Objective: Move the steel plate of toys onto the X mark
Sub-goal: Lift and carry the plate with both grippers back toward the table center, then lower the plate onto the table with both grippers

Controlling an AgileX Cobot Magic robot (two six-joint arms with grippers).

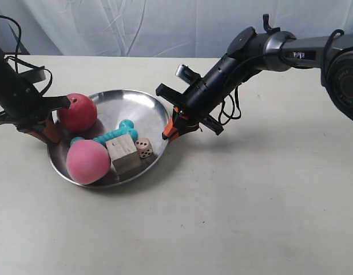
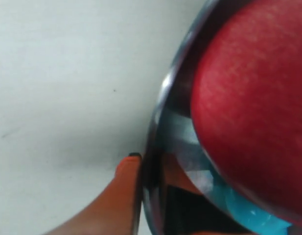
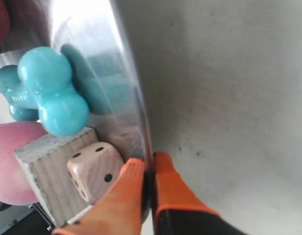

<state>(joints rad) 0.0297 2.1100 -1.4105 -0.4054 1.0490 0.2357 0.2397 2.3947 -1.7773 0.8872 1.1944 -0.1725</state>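
The steel plate (image 1: 133,105) sits left of centre on the table, and I cannot tell whether it is touching the surface. In it lie a red apple (image 1: 77,112), a pink ball (image 1: 87,162), a teal bone (image 1: 114,134), a wooden cube (image 1: 123,153) and a die (image 1: 144,148). My left gripper (image 1: 48,130) (image 2: 148,166) is shut on the rim (image 2: 158,112) beside the apple (image 2: 248,98). My right gripper (image 1: 170,130) (image 3: 148,164) is shut on the opposite rim (image 3: 132,83), close to the die (image 3: 94,169), cube (image 3: 43,176) and bone (image 3: 48,93). No X mark is in view.
The pale table (image 1: 250,217) stretches wide to the right and front of the plate. A white cloth backdrop (image 1: 165,23) hangs behind it. Black cables (image 1: 22,63) trail from the left arm at the far left edge.
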